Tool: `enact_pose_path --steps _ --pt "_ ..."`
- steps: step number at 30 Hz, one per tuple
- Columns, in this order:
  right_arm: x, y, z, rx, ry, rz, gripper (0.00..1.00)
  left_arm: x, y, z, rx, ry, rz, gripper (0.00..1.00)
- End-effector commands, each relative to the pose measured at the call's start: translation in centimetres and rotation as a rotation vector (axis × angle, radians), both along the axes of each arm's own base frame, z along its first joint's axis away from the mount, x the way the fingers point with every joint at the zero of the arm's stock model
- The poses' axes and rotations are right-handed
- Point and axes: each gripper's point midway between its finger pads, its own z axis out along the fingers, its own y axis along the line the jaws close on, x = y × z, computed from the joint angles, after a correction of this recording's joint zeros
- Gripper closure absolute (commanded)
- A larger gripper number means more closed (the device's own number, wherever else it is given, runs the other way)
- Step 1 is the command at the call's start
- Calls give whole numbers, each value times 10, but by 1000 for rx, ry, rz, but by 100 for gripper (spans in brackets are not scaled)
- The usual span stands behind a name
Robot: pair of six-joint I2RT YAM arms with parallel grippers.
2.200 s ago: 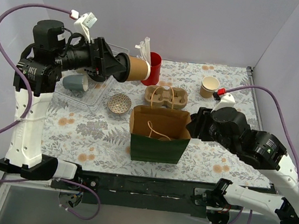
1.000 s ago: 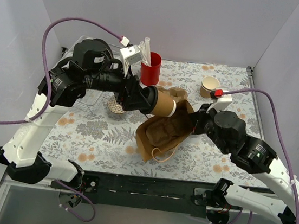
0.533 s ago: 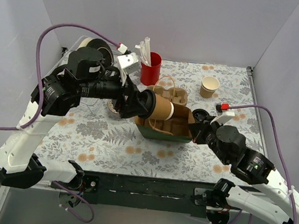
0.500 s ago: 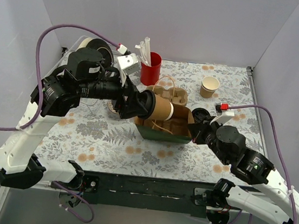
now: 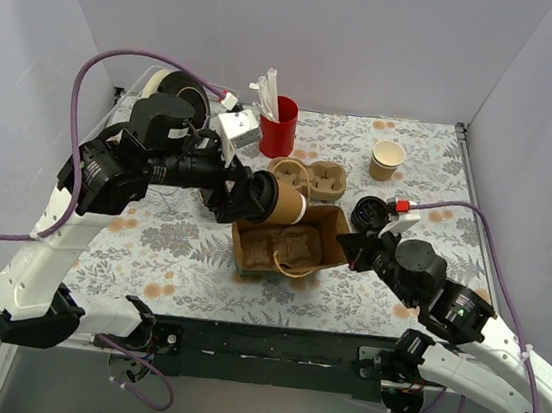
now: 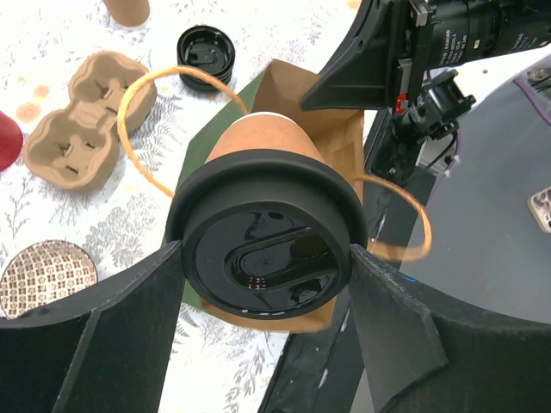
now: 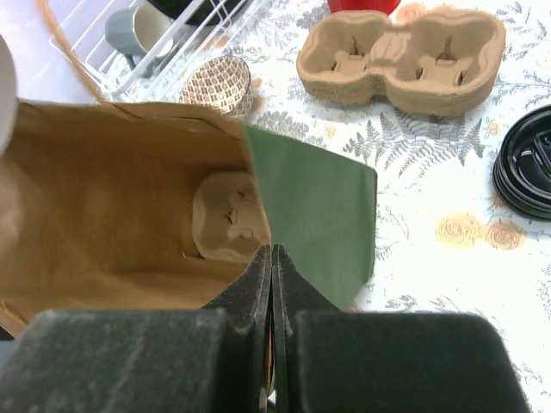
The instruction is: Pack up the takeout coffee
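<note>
We see the small brown kraft paper cup (image 5: pixel 281 205) with its round black plastic lid (image 6: pixel 263 258) held off the bench, lying on its side. The lid faces back along the left arm and the base points at the bag. The left pincer (image 5: pixel 246 201) is clamped on it, one black finger (image 6: pixel 120 331) pressed on each side of the lid's rim.

Just past the cup's base lies the paper bag, green outside and brown inside (image 5: pixel 286 248). Its mouth is open and its twine handle loops (image 6: pixel 138 95) show on either side of the cup. Inside the bag we make out a moulded pulp insert (image 7: pixel 228 215). The right pincer (image 7: pixel 272 275) has its fingers pressed together on the bag's right-hand edge, where the green wall (image 7: pixel 310 215) meets the brown lining.

Behind the bag, on the floral-patterned bench (image 5: pixel 179 255), sits a two-cup moulded pulp carrier (image 5: pixel 308 177), and to its right a stack of spare black lids (image 5: pixel 368 215). Further back stand a red cup holding white straws (image 5: pixel 284 127) and a paler tan lidless paper cup (image 5: pixel 387 160). The right wrist view also catches a small patterned bowl (image 7: pixel 219 83) and a grey-blue mug (image 7: pixel 133 26) in a clear rack.
</note>
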Motion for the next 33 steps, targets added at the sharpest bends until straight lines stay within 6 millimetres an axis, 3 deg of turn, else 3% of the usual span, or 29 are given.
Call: enact_pose_path --steps 1,7,10,13,17,22,25,31,33 --pt "-3 -2 8 55 -72 24 99 -8 8 1 19 -14 -5 100" --pt "-8 -5 -10 30 -18 22 99 -23 9 4 -6 37 -25 100" --pt "-1 -9 -5 52 -19 -35 99 -27 4 6 -16 68 -46 100" --pt "4 -8 8 81 -28 -60 99 -30 -3 24 -62 68 -68 100" --pt "11 -12 4 33 36 -135 99 -34 -10 49 -137 58 -104 100" --pt "15 -20 15 50 69 -205 99 -41 -9 27 -95 113 -114 100" --pt "15 -25 18 78 90 -247 99 -47 -8 29 -106 107 -125 100" --pt "16 -19 22 98 106 -238 99 -52 -11 14 -45 112 -128 100" --pt "15 -17 21 100 106 -229 99 -51 -10 -1 4 113 -121 100"
